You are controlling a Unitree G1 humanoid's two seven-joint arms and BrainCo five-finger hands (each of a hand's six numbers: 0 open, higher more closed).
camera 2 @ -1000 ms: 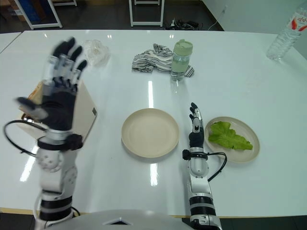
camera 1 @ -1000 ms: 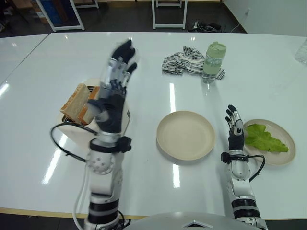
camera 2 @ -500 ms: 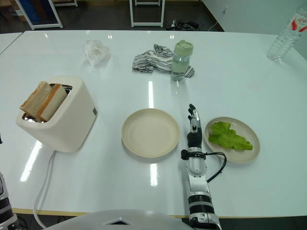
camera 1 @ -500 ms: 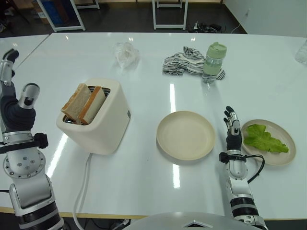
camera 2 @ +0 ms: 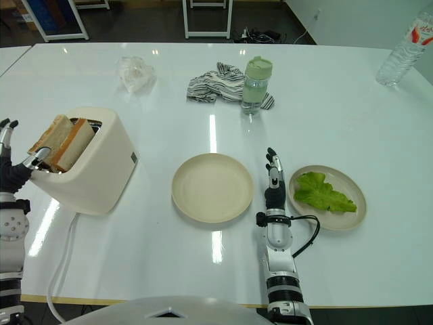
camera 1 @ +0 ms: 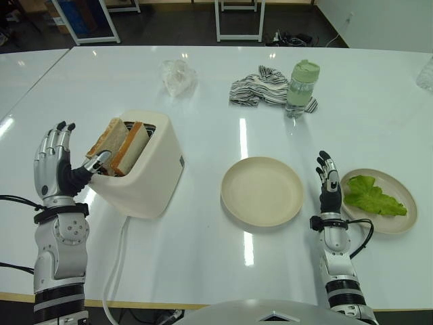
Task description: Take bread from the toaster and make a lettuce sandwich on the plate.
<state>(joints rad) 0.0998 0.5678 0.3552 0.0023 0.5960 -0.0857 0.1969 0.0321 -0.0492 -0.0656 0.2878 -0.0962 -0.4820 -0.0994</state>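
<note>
left hand [camera 1: 57, 175] fingers spread, empty, left of toaster [camera 1: 152, 183] holding bread [camera 1: 122, 145] | right hand [camera 1: 329, 189] fingers straight, empty, between plate [camera 1: 262, 191] and lettuce [camera 1: 372, 196] | cloth [camera 1: 257, 84], bottle [camera 1: 300, 84] top centre

counter [camera 1: 358, 68]: big glossy white top, runs nearly edge to edge
side table [camera 1: 24, 68]: another white one butted up on the left, thin seam between them
floor [camera 1: 176, 24]: dark, past the far edge
metal frame [camera 1: 239, 30]: white legs standing back there
blue panel [camera 1: 71, 13]: set in a second white frame, far left
cables [camera 1: 287, 38]: dark tangle on the floor
wall [camera 1: 385, 17]: white, far right corner
light: overhead glare [camera 1: 243, 128] in long streaks on the counter
</note>
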